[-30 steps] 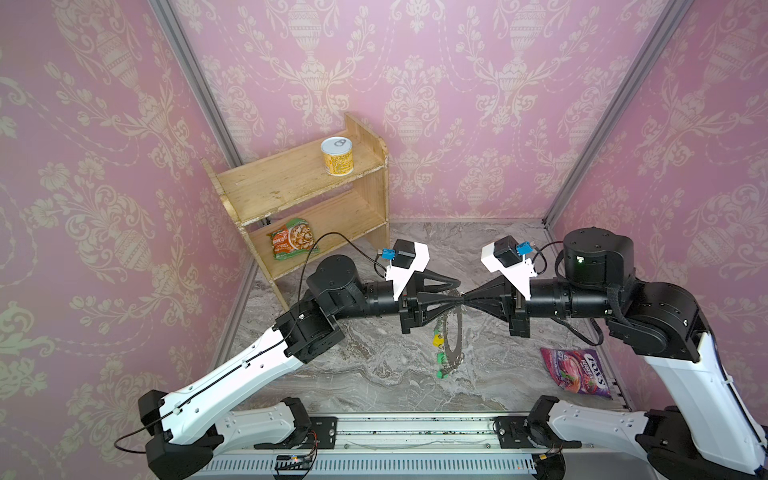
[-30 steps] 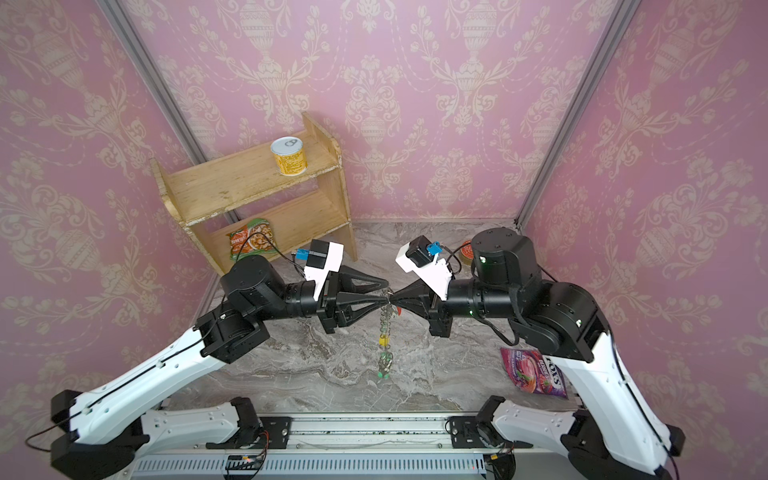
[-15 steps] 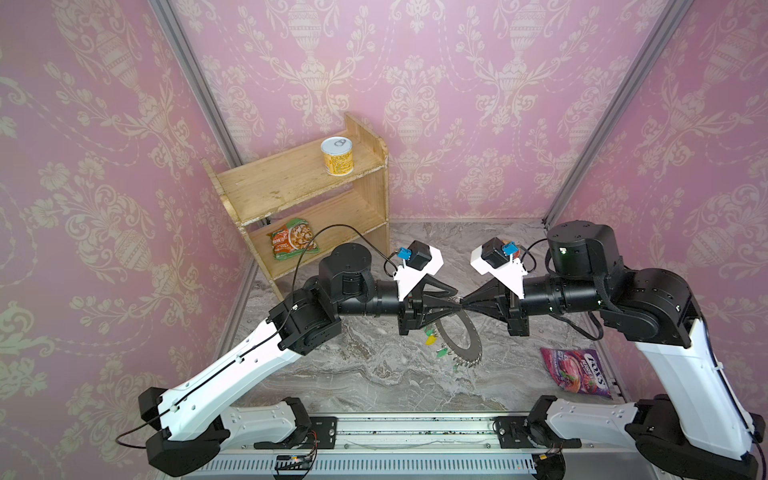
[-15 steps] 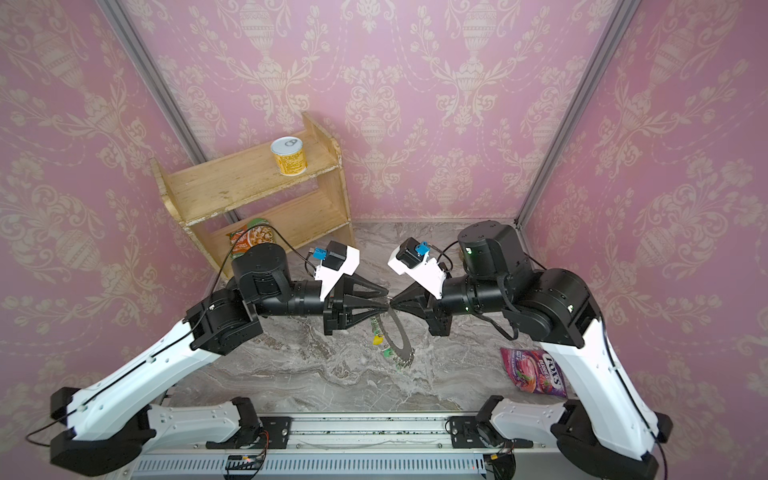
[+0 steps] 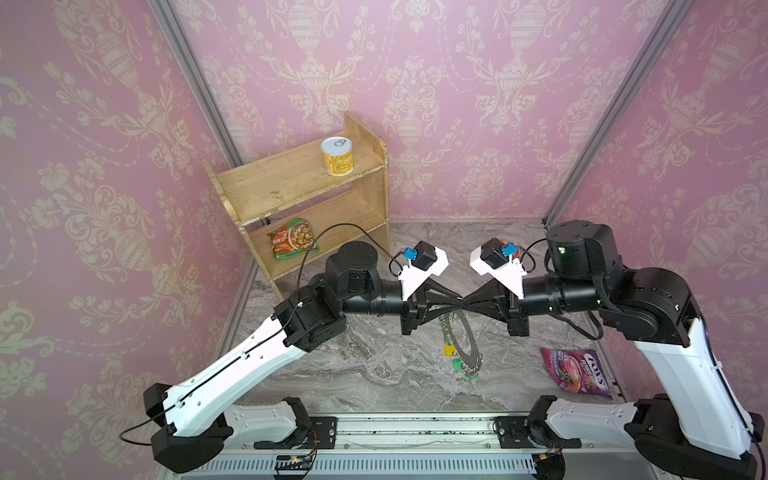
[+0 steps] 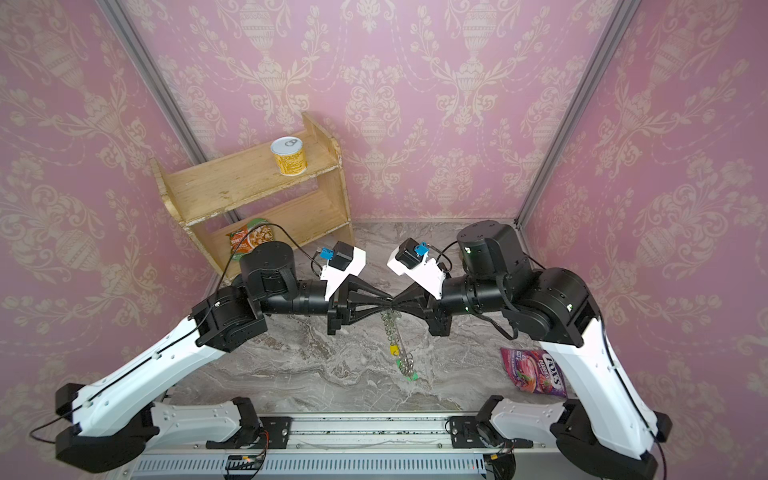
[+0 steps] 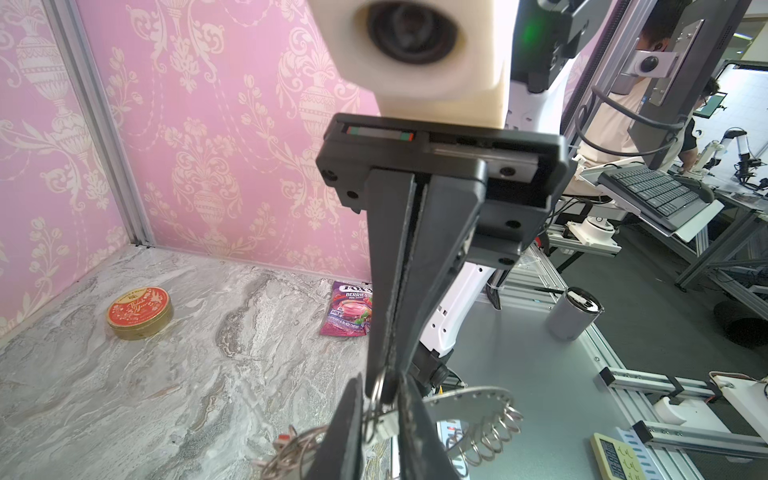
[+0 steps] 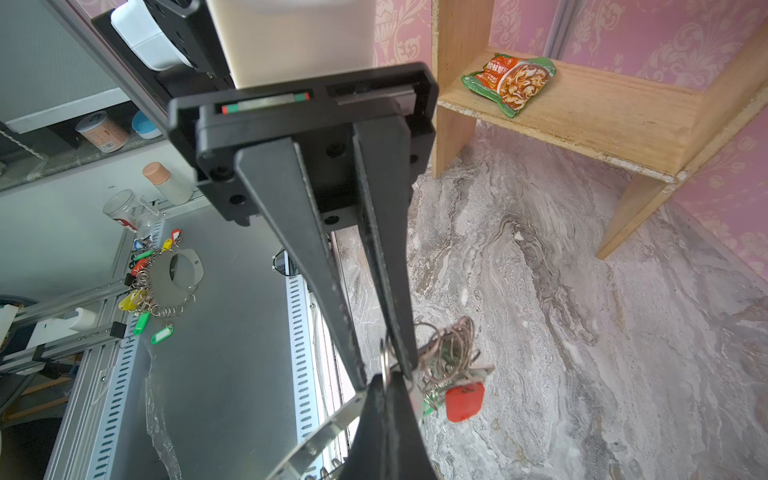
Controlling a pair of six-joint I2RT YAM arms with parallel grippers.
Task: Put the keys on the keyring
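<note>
The keyring [image 5: 473,353] hangs in the air under the two grippers, which meet tip to tip above the middle of the table. Yellow [image 5: 448,350] and green [image 5: 457,364] key tags dangle from its rim. My right gripper [image 5: 466,302] is shut on a wire loop at the keyring's rim. My left gripper [image 7: 380,388] has its jaws narrowed around a key with a white tag [image 7: 384,428] and that loop. The grey disc [image 7: 469,405] shows just behind. In the right wrist view a red tag [image 8: 464,401] hangs among the loops beside my right gripper [image 8: 388,378].
A wooden shelf [image 5: 303,187] at the back left carries a yellow can [image 5: 336,156] and a noodle packet [image 5: 293,244]. A purple candy bag [image 5: 575,372] lies front right. A red-topped tin [image 7: 140,312] sits near the back wall. Another tagged ring [image 8: 174,276] lies outside the cell.
The left jaws have narrowed around the white-tagged key. My left gripper has dipped a little and turned, while my right gripper has barely moved, and the hanging keyring swung.
</note>
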